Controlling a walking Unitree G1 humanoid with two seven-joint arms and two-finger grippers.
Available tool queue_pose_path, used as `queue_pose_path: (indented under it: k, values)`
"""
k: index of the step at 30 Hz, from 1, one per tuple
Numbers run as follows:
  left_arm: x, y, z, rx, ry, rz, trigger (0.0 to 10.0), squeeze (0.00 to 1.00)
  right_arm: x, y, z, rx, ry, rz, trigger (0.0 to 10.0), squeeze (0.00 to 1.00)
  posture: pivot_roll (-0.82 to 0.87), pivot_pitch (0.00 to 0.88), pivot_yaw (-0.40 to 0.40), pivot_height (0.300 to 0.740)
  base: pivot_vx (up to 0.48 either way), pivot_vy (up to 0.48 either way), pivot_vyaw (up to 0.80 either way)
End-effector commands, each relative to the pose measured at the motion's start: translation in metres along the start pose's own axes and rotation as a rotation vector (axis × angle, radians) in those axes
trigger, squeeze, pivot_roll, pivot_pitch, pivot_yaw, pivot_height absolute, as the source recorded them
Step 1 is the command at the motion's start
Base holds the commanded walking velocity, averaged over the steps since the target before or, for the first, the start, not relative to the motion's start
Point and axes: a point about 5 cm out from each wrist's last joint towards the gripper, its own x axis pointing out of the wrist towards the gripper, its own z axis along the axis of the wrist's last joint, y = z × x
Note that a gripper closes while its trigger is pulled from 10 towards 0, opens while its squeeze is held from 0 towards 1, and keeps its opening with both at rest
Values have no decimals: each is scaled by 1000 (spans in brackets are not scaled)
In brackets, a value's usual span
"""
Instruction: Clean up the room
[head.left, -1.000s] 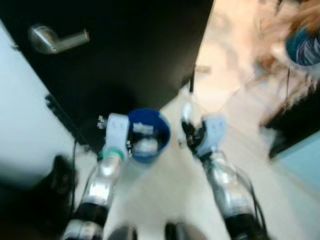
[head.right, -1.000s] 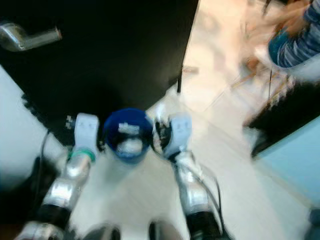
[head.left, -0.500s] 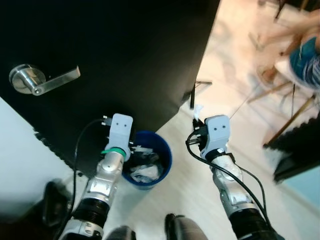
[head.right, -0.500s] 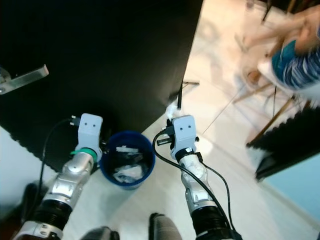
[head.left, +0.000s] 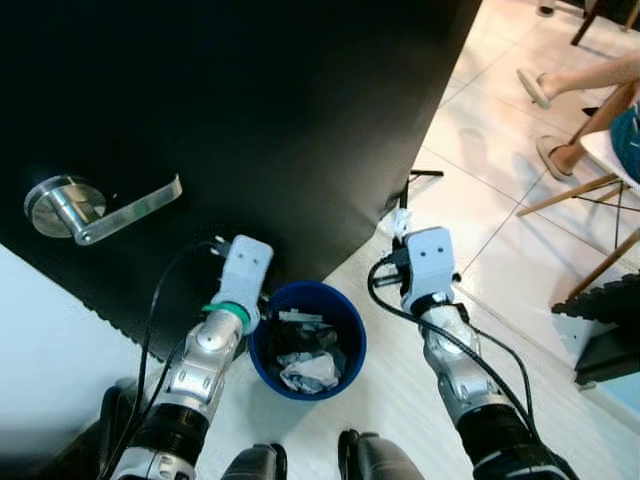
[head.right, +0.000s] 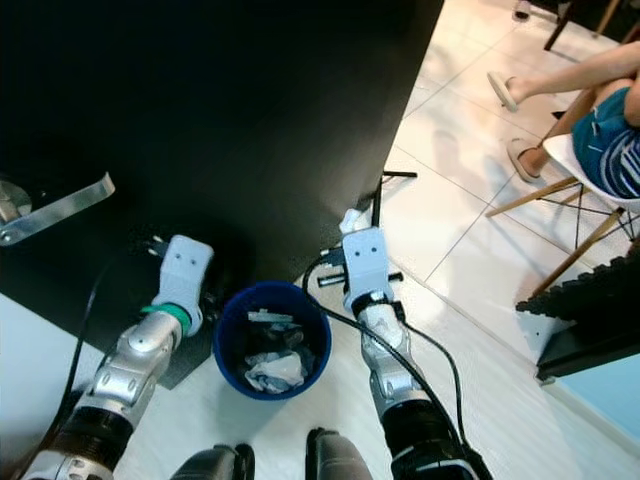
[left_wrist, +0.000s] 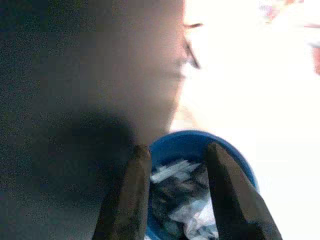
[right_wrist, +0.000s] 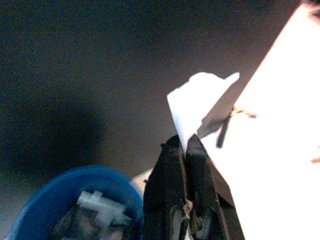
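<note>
Paper, a small white crumpled scrap (right_wrist: 200, 97), is sitting pinched in the right gripper (right_wrist: 186, 145) beside the round blue plastic bin (head.left: 305, 340), likely feather-light and soft, while the left gripper (left_wrist: 172, 160) is hanging parted over the rim.

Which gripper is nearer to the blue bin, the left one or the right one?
Left. The left gripper is at the blue bin, its fingers parted over the rim. The right gripper, pinching white paper, is off to its side.

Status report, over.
Right gripper shut on white paper scrap, beside blue bin. Left gripper open at bin rim. Black door close ahead.
</note>
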Motion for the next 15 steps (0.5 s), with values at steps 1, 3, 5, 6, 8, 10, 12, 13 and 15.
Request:
queue_pose_path:
  k: [1,3,5,6,8,10,12,13,15]
  values:
    - [-5,-5,-5,35,24,-53,10000,0,-1,8,-8,32,34,48,10000,0,9,83,34,740,0,0,0]
    - [-9,-6,-8,89,30,-72,10000,0,1,13,-9,71,45,83,10000,0,19,87,31,740,0,0,0]
    - [-9,-6,-8,89,30,-72,10000,0,1,13,-9,71,45,83,10000,0,19,87,31,740,0,0,0]
    - [-16,-6,-10,159,28,-74,10000,0,3,17,-9,89,48,106,10000,0,32,94,34,740,0,0,0]
    - [-24,-5,-9,204,17,-71,10000,0,6,20,-9,91,61,116,10000,0,45,100,47,740,0,0,0]
    - [-35,-5,-6,246,0,-82,10000,0,10,23,-11,112,93,128,10000,0,61,112,56,740,0,0,0]
    - [-46,-7,-1,270,-20,-106,10000,0,12,26,-13,115,118,133,10000,0,79,130,55,740,0,0,0]
    - [-46,-7,-1,270,-20,-106,10000,0,12,26,-13,115,118,133,10000,0,79,130,55,740,0,0,0]
    - [-56,-10,4,275,-35,-139,10000,0,13,29,-15,111,142,139,10000,0,104,152,53,740,0,0,0]
